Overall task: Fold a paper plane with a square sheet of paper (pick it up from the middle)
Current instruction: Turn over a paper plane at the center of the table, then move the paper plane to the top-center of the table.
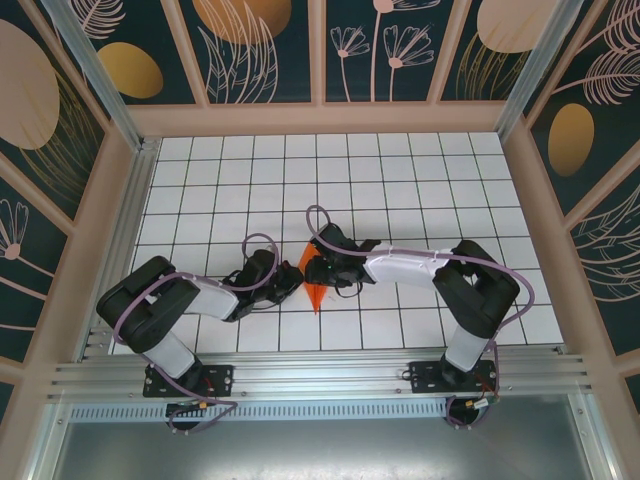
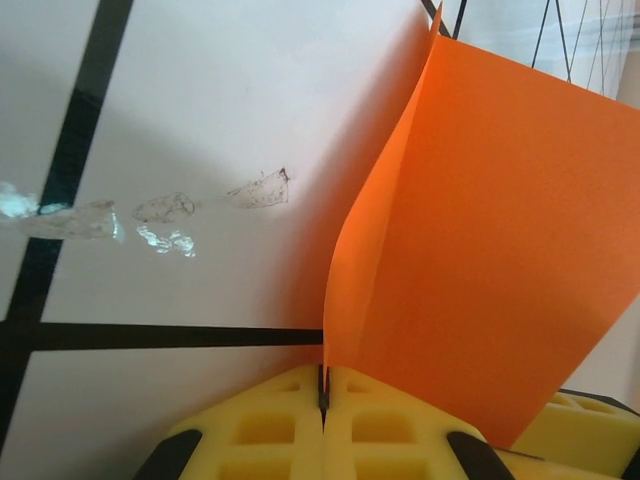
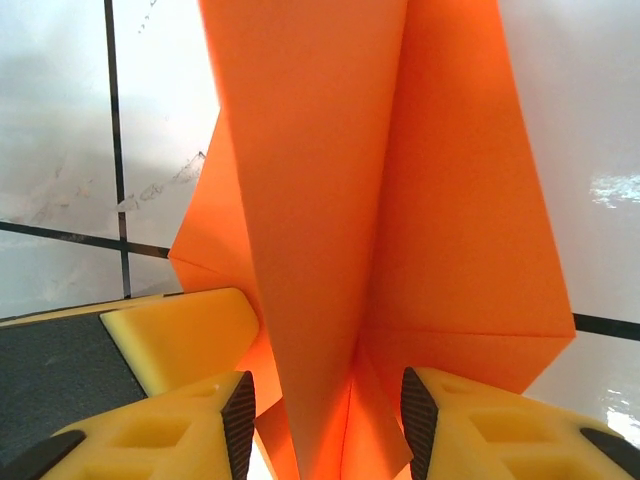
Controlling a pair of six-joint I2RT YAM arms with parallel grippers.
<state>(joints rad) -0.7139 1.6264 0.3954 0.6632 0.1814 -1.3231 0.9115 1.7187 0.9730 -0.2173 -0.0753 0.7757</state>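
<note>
The square sheet of paper (image 1: 316, 292) is bright orange and folded into a layered, pointed shape like a paper plane. It sits at the table's middle between my two grippers, its tip toward the near edge. My left gripper (image 1: 292, 282) is shut on one thin upright edge of the paper (image 2: 480, 250), pinched between the yellow fingertips (image 2: 300, 400). My right gripper (image 3: 328, 420) is open. Its dark pads (image 3: 238, 420) stand on either side of the paper's raised centre fold (image 3: 320, 200) with gaps on both sides. The left gripper's yellow finger (image 3: 180, 330) shows beside the paper.
The white tiled table (image 1: 400, 170) has black grid lines and is boxed in by patterned walls (image 1: 60, 150). An aluminium rail (image 1: 320, 375) runs along the near edge. Scraps of clear tape residue (image 2: 150, 215) stick to the tile left of the paper.
</note>
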